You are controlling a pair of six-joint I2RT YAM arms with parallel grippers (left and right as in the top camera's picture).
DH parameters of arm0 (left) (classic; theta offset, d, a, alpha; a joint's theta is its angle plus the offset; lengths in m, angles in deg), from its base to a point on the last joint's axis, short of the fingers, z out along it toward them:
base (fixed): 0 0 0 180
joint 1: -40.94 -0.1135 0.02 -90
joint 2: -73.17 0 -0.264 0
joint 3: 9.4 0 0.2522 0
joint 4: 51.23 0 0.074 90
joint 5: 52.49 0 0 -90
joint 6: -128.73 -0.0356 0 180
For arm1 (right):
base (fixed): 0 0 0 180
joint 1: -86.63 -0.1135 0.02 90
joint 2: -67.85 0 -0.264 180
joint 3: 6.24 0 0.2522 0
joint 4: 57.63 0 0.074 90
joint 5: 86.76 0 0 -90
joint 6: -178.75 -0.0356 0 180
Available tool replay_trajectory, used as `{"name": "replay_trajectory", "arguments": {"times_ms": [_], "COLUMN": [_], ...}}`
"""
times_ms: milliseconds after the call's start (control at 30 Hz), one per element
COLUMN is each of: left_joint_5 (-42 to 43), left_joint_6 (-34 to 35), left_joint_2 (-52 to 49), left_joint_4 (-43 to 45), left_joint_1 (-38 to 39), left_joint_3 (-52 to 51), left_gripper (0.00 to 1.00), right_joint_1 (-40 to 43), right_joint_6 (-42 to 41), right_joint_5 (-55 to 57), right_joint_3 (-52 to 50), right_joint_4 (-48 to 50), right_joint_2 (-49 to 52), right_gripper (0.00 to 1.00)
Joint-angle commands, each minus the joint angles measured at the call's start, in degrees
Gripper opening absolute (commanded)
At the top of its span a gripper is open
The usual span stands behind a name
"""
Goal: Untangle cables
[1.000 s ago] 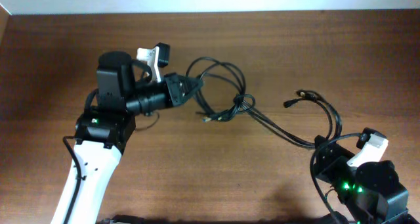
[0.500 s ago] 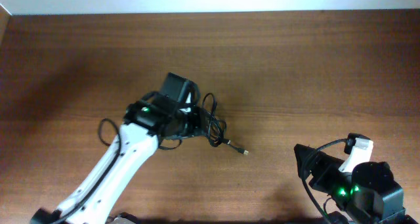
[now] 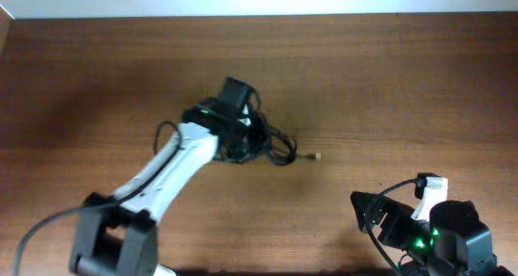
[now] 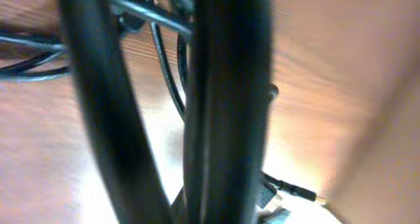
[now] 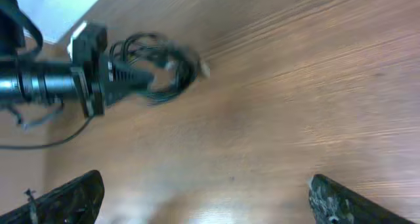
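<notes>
Your left gripper (image 5: pixel 141 76) has its jaws pinching the bunched cables (image 3: pixel 273 149) mid-bench (image 3: pixel 405 82), one plug (image 3: pixel 316 156) trailing right. Your right gripper (image 5: pixel 203 188) hangs well apart, jaws spread wide.

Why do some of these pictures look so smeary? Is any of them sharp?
Overhead view: the sharpest, evenly lit, but with the cables blurred into the dark left gripper. Left wrist view: dark shapes right against the lens are fat out-of-focus bars, and the table glares pale behind them. Right wrist view: the cables look smeared, probably from motion.
</notes>
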Motion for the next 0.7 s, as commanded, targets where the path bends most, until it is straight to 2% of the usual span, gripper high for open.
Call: {"name": "replay_trajectory", "arguments": {"times_ms": [0, 33, 67, 100, 133, 167, 200, 267, 300, 333, 400, 433, 467, 533, 567, 600, 667], "left_joint_5": [24.2, 28.0, 30.9, 32.0, 33.7, 34.1, 34.2, 36.8, 40.3, 42.9, 44.3, 46.7, 48.1, 48.0, 48.0, 48.0, 46.8], "left_joint_6": [17.0, 18.5, 18.4, 18.4, 18.4, 18.4, 18.4, 20.0, 23.6, 25.2, 28.8, 32.7, 35.5, 36.6, 36.6, 36.6, 32.2], "left_joint_2": [5.5, 5.5, 5.5, 5.5, 5.5, 5.5, 5.5, 5.5, 5.5, 5.5, 5.5, 5.5, 5.5, 5.5, 5.5, 5.5, 5.5], "left_joint_4": [0.1, 0.2, 0.1, 0.2, 0.1, 0.1, 0.1, 0.2, 0.2, 0.1, 0.1, 0.1, 0.1, 0.1, 0.2, 0.2, 1.7], "left_joint_1": [-4.7, -5.0, -4.7, -4.4, -4.1, -3.9, -3.5, -2.3, -1.7, -1.7, -1.7, -1.7, -1.7, -1.7, -1.7, -2.1, -5.6], "left_joint_3": [2.1, 2.1, 2.0, 2.0, 2.0, 2.0, 2.0, 2.0, 2.0, 2.1, 2.0, 2.0, 2.0, 2.0, 2.0, 2.0, 2.0], "left_gripper": [0.0, 0.0, 0.0, 0.0, 0.0, 0.0, 0.0, 0.0, 0.0, 0.0, 0.0, 0.0, 0.0, 0.0, 0.0, 0.0, 0.0], "right_joint_1": [0.4, 0.4, 0.4, 0.4, 0.4, 0.4, 0.4, 0.4, 0.4, 0.4, 0.4, 0.4, 0.4, 0.4, 0.4, 0.4, 0.4], "right_joint_6": [-5.9, -10.7, -15.4, -16.9, -19.3, -22.8, -22.8, -20.9, -6.7, 4.2, 13.0, 18.6, 20.4, 20.3, 20.4, 20.3, 20.3], "right_joint_5": [-12.8, -13.0, -14.0, -15.0, -15.2, -15.1, -13.2, -8.6, -7.4, -7.4, -7.9, -10.3, -12.4, -18.0, -18.4, -18.1, -18.0], "right_joint_3": [-3.8, -7.2, -11.0, -12.7, -15.0, -17.0, -18.3, -18.6, -18.6, -18.6, -18.6, -18.6, -18.6, -18.6, -18.6, -18.6, -18.6], "right_joint_4": [5.9, 9.2, 15.4, 19.2, 24.2, 28.2, 32.4, 33.6, 35.4, 37.8, 45.2, 50.4, 54.3, 63.2, 67.2, 65.9, 58.4], "right_joint_2": [-0.4, -0.4, -0.4, -0.4, -0.4, -0.4, 0.1, 2.8, 6.8, 11.1, 18.1, 23.0, 26.9, 32.4, 34.2, 34.4, 33.4], "right_gripper": [0.96, 0.93, 0.84, 0.81, 0.68, 0.61, 0.59, 0.59, 0.59, 0.6, 0.7, 0.72, 0.74, 0.75, 0.41, 0.04, 0.04]}}
